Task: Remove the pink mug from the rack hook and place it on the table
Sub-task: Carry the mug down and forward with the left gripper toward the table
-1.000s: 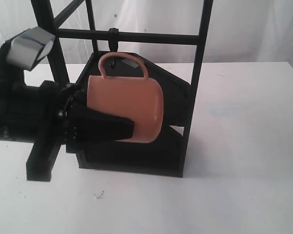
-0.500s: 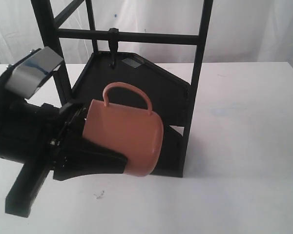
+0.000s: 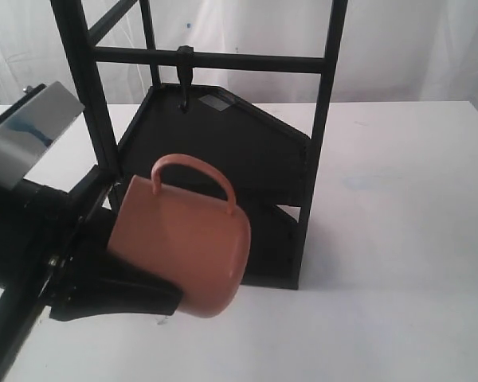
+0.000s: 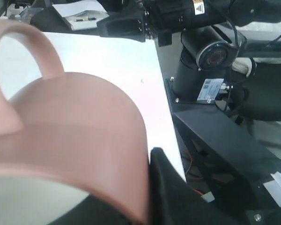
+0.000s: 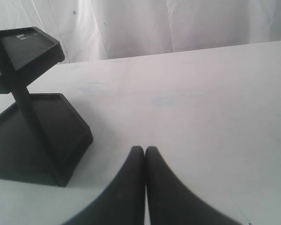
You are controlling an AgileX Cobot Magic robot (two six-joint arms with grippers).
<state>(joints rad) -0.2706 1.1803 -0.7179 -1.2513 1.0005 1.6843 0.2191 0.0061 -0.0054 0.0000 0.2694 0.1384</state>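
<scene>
Left claw [image 3: 163,280] is being clamped shut on the one pink mug [image 3: 183,247], with one black finger [image 3: 119,296] being pressed along the mug's lower side; the second finger is being hidden by the mug. The mug is being held clear of the single rack hook [image 3: 184,86], well below it. It is being tilted, with its mouth towards the arm and its one loop handle uppermost, in front of the lower of the two shelves of the rack [image 3: 317,159]. Its base is not touching the white surface [image 3: 398,239]. Right claw [image 5: 145,161], the second of the two, is being held closed with its two fingertips pressed together, above the surface and near the one rack.
</scene>
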